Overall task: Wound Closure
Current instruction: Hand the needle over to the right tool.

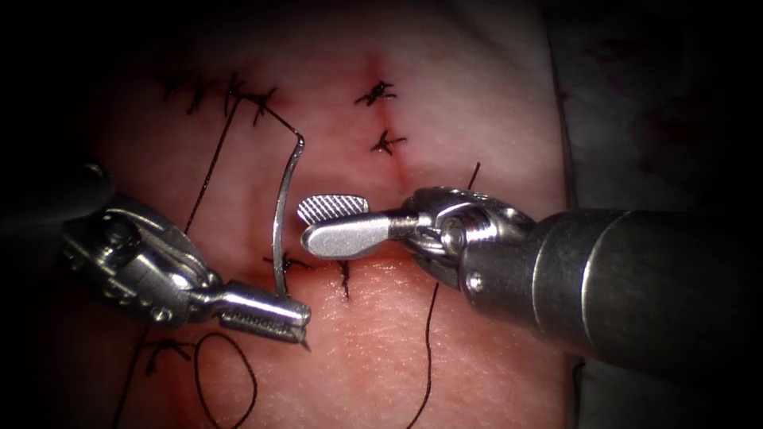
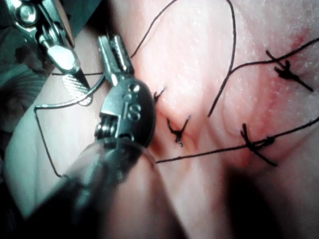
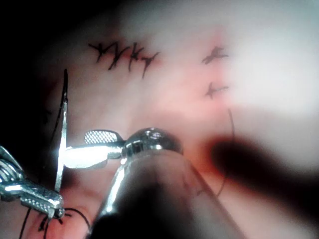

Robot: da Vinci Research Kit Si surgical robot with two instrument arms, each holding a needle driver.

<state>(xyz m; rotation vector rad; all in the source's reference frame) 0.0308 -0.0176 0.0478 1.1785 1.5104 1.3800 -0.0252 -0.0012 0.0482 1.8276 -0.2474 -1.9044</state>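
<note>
Needle (image 1: 284, 208), one, stands clear above the tissue (image 1: 445, 349), its pointed end clamped in the closed left tool (image 1: 274, 319), while the right tool (image 1: 334, 225) gapes beside it holding nothing, and thread (image 1: 211, 171) trails past several stitches (image 1: 380, 94).

right end effector (image 3: 82, 147) agape, empty | left end effector (image 3: 52, 206) grips needle (image 3: 62, 149) tip end

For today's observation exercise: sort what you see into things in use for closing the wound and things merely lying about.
In use:
left tool, shut on the needle near its tip end, clear of the tissue
right tool, open, holding nothing
thread

Lying about:
finished stitches
loose thread loop
</note>
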